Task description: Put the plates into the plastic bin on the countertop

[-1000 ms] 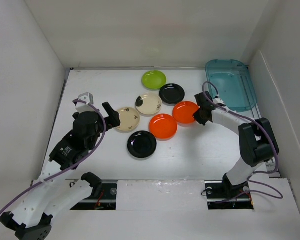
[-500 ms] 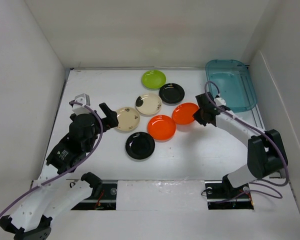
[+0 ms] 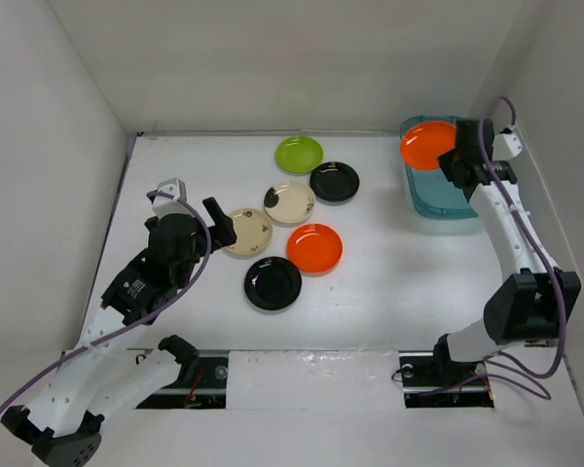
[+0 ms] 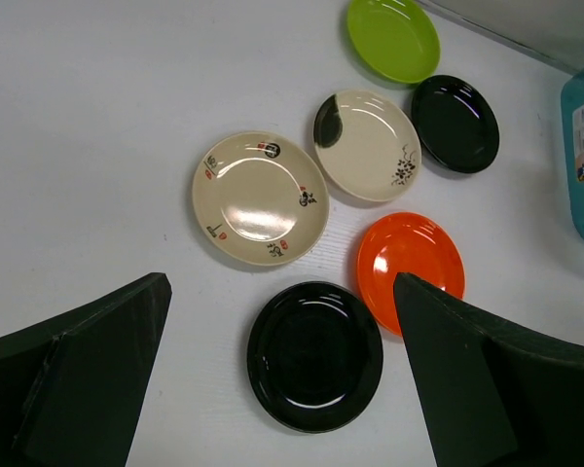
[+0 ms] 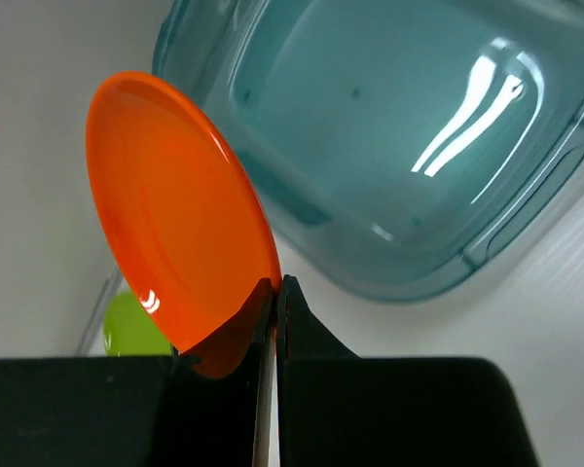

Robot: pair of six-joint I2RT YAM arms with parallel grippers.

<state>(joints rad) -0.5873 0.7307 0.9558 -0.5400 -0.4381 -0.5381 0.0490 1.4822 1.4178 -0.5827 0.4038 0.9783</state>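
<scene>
My right gripper [image 3: 455, 161] is shut on the rim of an orange plate [image 3: 426, 144] and holds it tilted in the air over the left end of the teal plastic bin [image 3: 467, 190]; in the right wrist view the plate [image 5: 175, 233] hangs beside the bin [image 5: 399, 126]. On the countertop lie a lime green plate [image 3: 300, 154], two black plates [image 3: 335, 181] [image 3: 273, 282], two cream plates [image 3: 289, 202] [image 3: 248, 232] and a second orange plate [image 3: 314, 247]. My left gripper [image 3: 217, 224] is open above the countertop just left of the cream plates.
White walls close in the countertop [image 3: 175, 165] on the left, back and right. The bin sits against the right wall at the back.
My right gripper lifted the orange plate off the counter and carried it up and right to over the bin's left end. My left arm shifted slightly.
</scene>
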